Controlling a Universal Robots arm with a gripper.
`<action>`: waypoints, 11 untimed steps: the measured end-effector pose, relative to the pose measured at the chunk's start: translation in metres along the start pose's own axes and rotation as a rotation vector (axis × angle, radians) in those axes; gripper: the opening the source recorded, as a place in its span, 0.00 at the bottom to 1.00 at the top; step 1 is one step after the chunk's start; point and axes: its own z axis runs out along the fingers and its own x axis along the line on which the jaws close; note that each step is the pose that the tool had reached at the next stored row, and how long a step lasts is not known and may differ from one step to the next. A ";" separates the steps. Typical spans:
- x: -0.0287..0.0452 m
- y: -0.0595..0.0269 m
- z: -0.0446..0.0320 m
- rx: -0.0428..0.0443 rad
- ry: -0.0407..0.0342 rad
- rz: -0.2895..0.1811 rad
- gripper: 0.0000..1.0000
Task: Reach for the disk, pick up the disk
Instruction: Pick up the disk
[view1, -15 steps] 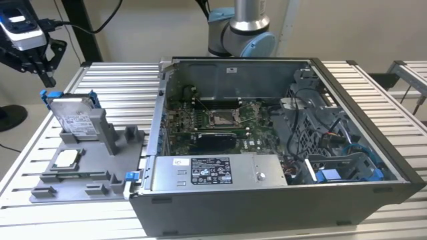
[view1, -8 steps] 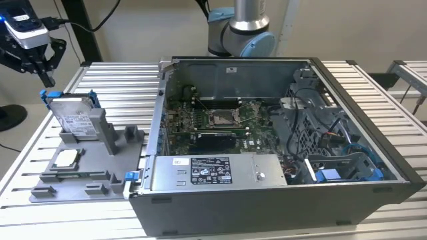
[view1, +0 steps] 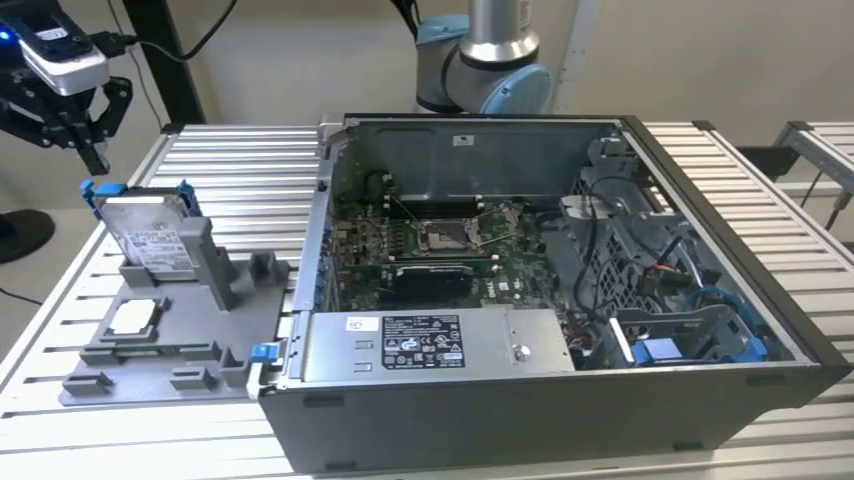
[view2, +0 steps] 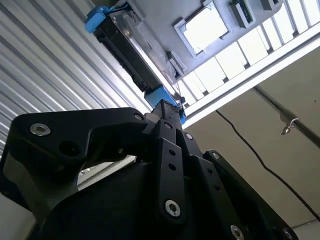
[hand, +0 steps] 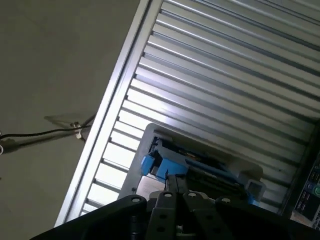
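The disk (view1: 144, 235) is a silver drive with a white label and blue bracket ends. It stands on edge, leaning, in a slot of the grey holder (view1: 214, 270) at the exterior view's left. My gripper (view1: 96, 156) hangs above the disk's left blue end, apart from it, with its black fingers drawn together and nothing between them. In both wrist views the closed fingertips point at the drive: the disk (view2: 131, 47) lies beyond the gripper (view2: 166, 107), and the disk (hand: 202, 167) sits just past the gripper (hand: 175, 184).
A small square silver chip (view1: 134, 318) rests on the grey holder in front of the disk. An open computer case (view1: 534, 290) stands on the slatted metal table (view1: 227, 160) at the exterior view's right. The arm's base (view1: 481, 60) stands behind it.
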 end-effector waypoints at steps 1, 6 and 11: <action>0.0000 0.0000 0.0000 0.0001 0.0005 -0.012 0.00; 0.0001 0.0000 0.0000 0.0003 0.0026 -0.070 0.00; 0.0001 0.0000 0.0000 0.0003 0.0047 -0.130 0.00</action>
